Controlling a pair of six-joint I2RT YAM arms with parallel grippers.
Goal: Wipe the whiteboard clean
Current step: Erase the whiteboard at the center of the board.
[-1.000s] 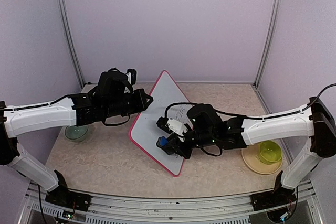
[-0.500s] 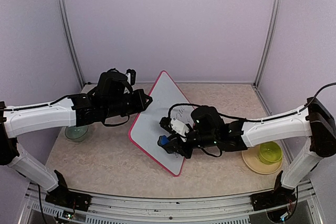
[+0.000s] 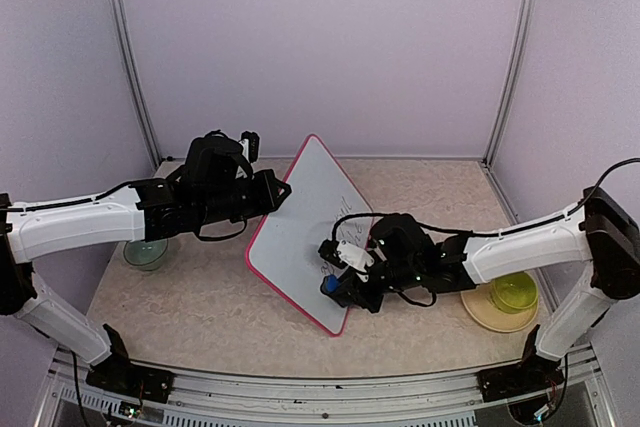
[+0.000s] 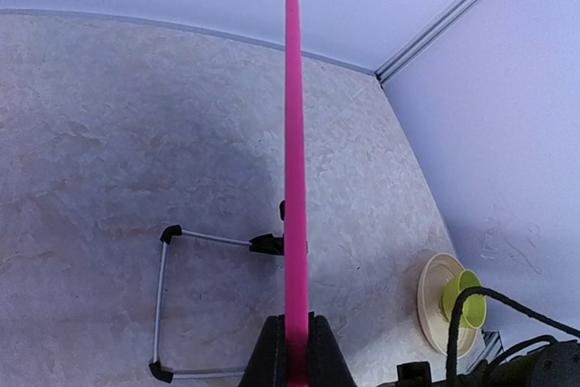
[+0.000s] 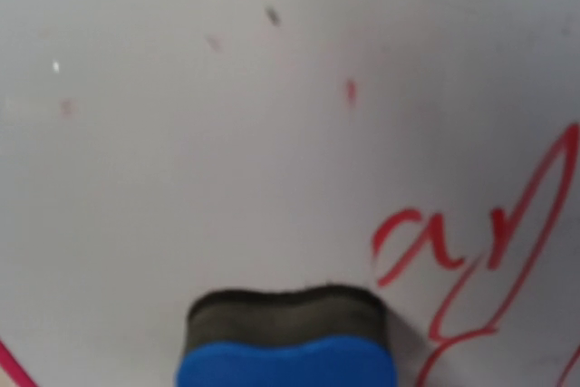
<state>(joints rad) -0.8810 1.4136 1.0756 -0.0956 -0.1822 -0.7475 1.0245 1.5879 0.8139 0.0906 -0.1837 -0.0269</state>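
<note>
Most of the board (image 3: 295,232) looks wiped, but we see red writing (image 5: 471,265) unerased at the frame's lower right beside the eraser (image 5: 285,346), which our right jaws clamp, while the left jaws clamp the rim (image 4: 292,133).

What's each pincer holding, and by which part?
Left pincer clamps the whiteboard by its pink rim, on one side edge. Right pincer grips the eraser by its blue back, with the dark felt toward the board.
</note>
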